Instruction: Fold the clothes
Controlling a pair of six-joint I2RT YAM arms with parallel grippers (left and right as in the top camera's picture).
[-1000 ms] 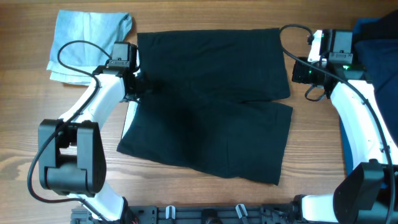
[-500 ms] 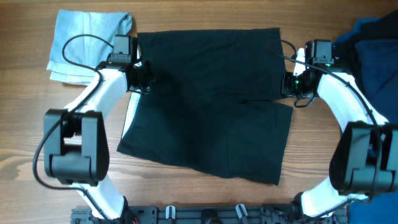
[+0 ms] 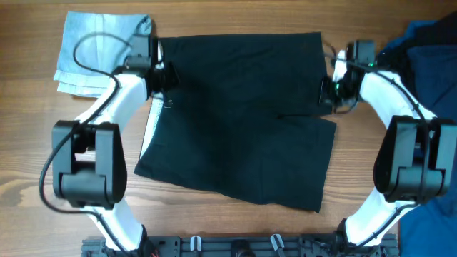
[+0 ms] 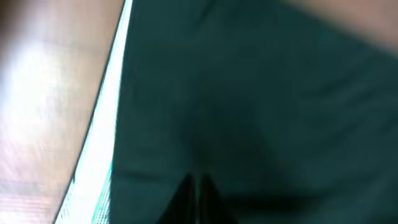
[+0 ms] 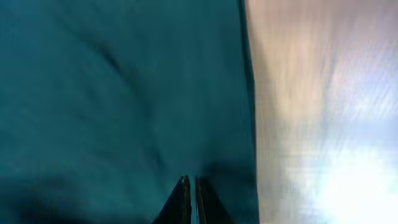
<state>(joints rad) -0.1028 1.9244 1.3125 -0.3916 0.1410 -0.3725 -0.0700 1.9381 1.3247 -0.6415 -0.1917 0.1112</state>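
The black shorts (image 3: pixel 243 121) lie spread flat mid-table, with a white inner strip (image 3: pixel 151 125) along their left edge. My left gripper (image 3: pixel 163 77) is at the upper left edge of the shorts. In the left wrist view its fingertips (image 4: pixel 198 185) are together over the black cloth (image 4: pixel 261 93), with the white strip (image 4: pixel 102 143) to their left. My right gripper (image 3: pixel 330 93) is at the upper right edge. In the right wrist view its fingertips (image 5: pixel 191 185) are together over the cloth (image 5: pixel 112 93), just inside its edge. I see no cloth pinched in either gripper.
A folded pale blue garment (image 3: pixel 100 43) lies at the back left. Navy garments (image 3: pixel 432 57) are piled at the right edge. Bare wooden table (image 3: pixel 43 164) shows to the left, the front and beside the shorts' right edge (image 5: pixel 311 93).
My right gripper has moved left from beside the navy pile onto the shorts' right edge. My left gripper has shifted a little toward the back along the left edge. The shorts have not moved.
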